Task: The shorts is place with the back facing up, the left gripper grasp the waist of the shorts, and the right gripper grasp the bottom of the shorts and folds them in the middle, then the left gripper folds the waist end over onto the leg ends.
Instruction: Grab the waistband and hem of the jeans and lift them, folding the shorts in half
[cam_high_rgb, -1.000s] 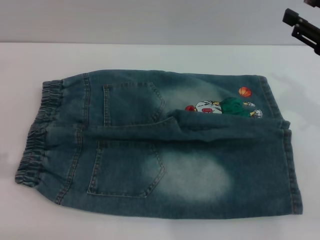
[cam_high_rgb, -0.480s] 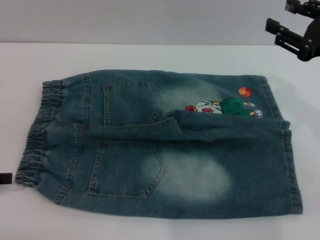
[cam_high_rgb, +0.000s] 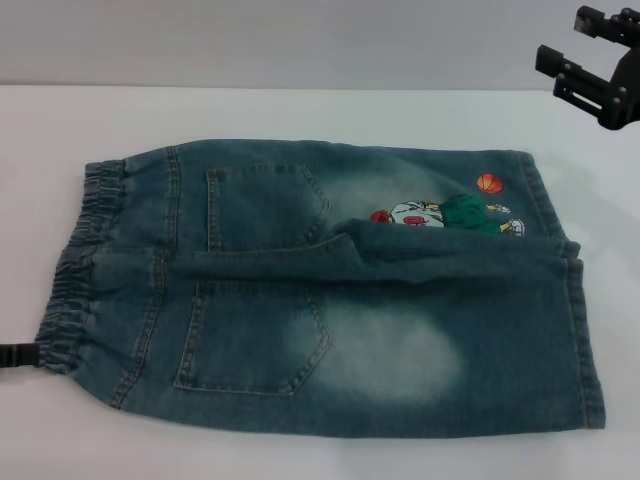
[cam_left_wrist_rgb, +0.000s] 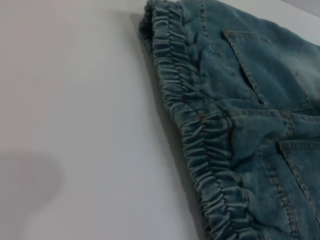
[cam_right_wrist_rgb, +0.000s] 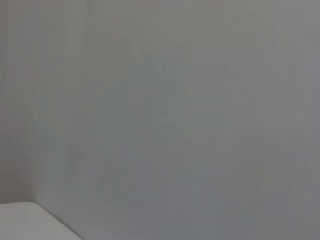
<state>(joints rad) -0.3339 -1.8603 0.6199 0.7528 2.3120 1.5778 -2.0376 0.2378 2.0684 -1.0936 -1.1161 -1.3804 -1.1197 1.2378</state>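
Up at the far right, the right gripper (cam_high_rgb: 585, 62) hangs with fingers spread, holding nothing. Only a black tip of the left gripper (cam_high_rgb: 12, 356) shows, just beside the waistband; its state is unclear. The shorts (cam_high_rgb: 320, 290) lie flat, back up, on the white table (cam_high_rgb: 300, 110).

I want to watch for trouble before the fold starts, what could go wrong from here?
The left gripper sits low beside the ruffled waistband, so it may pinch only the top layer. The near leg already overlaps the cartoon print, so folding could bunch there. The right gripper is far above the leg hems.
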